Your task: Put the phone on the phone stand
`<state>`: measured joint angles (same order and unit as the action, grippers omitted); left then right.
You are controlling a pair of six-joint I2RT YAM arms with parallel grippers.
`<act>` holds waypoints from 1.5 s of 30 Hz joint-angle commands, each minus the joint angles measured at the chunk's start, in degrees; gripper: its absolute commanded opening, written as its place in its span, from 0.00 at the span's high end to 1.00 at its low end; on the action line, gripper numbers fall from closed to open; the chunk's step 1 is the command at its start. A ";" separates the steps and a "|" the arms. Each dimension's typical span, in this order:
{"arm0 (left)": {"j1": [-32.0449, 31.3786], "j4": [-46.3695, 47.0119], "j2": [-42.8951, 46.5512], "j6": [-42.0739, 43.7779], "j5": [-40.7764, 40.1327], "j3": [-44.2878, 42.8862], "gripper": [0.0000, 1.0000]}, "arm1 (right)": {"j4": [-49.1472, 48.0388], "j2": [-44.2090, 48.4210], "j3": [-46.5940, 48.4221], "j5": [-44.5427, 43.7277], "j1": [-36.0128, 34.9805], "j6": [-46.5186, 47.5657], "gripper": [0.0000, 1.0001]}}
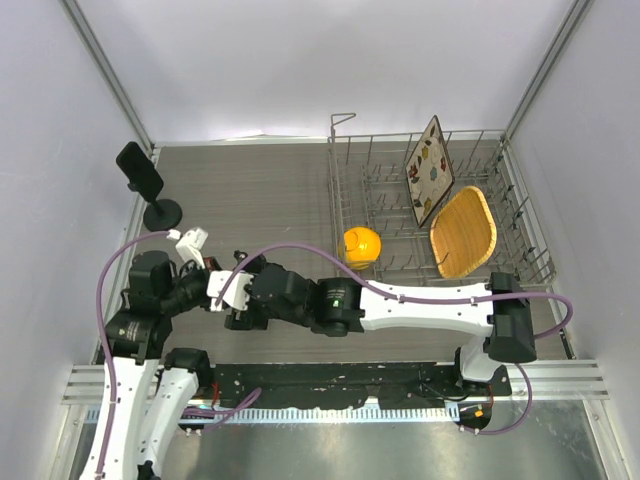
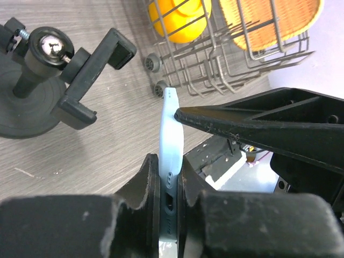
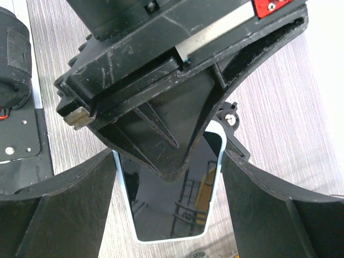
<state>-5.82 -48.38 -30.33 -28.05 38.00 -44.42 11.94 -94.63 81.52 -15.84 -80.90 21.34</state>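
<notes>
The phone point(image 3: 172, 209), dark screen in a light blue case, is held above the table at the left. My left gripper point(image 2: 169, 188) is shut on its port end, seen edge-on in the left wrist view point(image 2: 171, 134). My right gripper point(image 3: 169, 156) reaches across from the right, a finger set against each long edge of the phone. In the top view both grippers meet, left point(image 1: 197, 272) and right point(image 1: 230, 290), with the phone point(image 1: 192, 242) hidden. The black phone stand point(image 1: 145, 180) stands below the grippers, its clamp point(image 2: 91, 75) empty and apart from the phone.
A wire dish rack point(image 1: 390, 170) fills the right back of the table. It holds a yellow-orange round object point(image 1: 361, 245), a woven bamboo plate point(image 1: 464, 231) and an upright decorated plate point(image 1: 429, 170). The rack's feet point(image 2: 153, 63) are away from the phone.
</notes>
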 commanded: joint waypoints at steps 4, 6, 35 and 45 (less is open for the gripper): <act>0.02 8.75 2.47 -4.47 3.40 -2.41 1.00 | 4.21 3.83 5.06 -2.10 -0.92 -9.46 0.19; 0.11 8.39 1.94 -4.11 2.43 -3.03 1.00 | 9.75 6.28 4.71 -0.78 -0.83 -13.33 0.18; 0.20 86.06 -9.12 -59.89 18.35 9.27 1.00 | -25.01 56.65 -38.62 -13.00 0.57 -56.86 0.13; 0.11 105.78 -8.80 -69.77 3.07 12.60 1.00 | -61.91 51.57 -48.98 -12.29 0.57 -52.55 0.18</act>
<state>-5.87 45.34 -43.20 -93.49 50.19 -32.84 -25.78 -39.03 38.22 -27.77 -80.40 -32.67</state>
